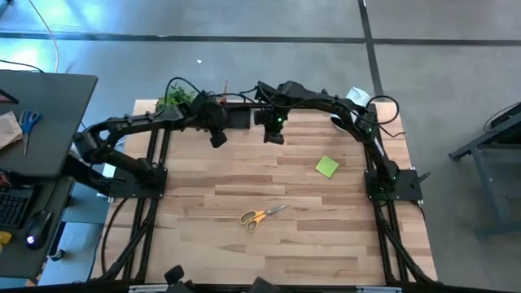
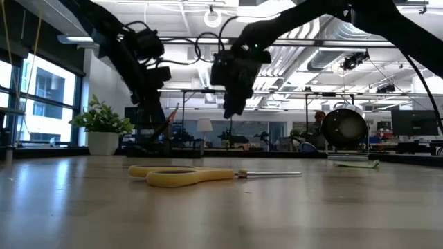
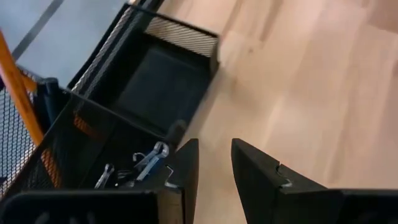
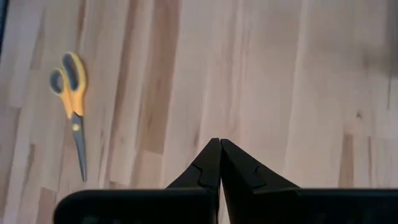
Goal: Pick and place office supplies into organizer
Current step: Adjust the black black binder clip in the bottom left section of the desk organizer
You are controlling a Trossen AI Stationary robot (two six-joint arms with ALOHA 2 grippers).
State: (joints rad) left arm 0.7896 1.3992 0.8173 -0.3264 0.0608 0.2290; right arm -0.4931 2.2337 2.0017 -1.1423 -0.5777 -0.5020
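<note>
The yellow-handled scissors (image 1: 260, 216) lie flat on the wooden table near its middle and also show in the right wrist view (image 4: 73, 106) and the low view (image 2: 201, 174). The lime-green sticky-note pad (image 1: 327, 167) lies flat to their right. The black mesh organizer (image 3: 149, 93) stands at the table's far edge, with binder clips (image 3: 140, 168) in one compartment and an orange pencil (image 3: 18, 93) in its cup. My left gripper (image 3: 214, 168) hovers open in front of the organizer's middle. My right gripper (image 4: 219, 144) is shut, empty, and raised above bare table just right of the organizer.
A small green plant (image 1: 175, 96) stands at the far left corner and a white cylinder (image 1: 354, 98) at the far right. Bare tabletop (image 1: 244, 179) lies between the organizer and the scissors. A dark desk (image 1: 41, 114) with blue-handled scissors (image 1: 28, 122) stands off the table's left side.
</note>
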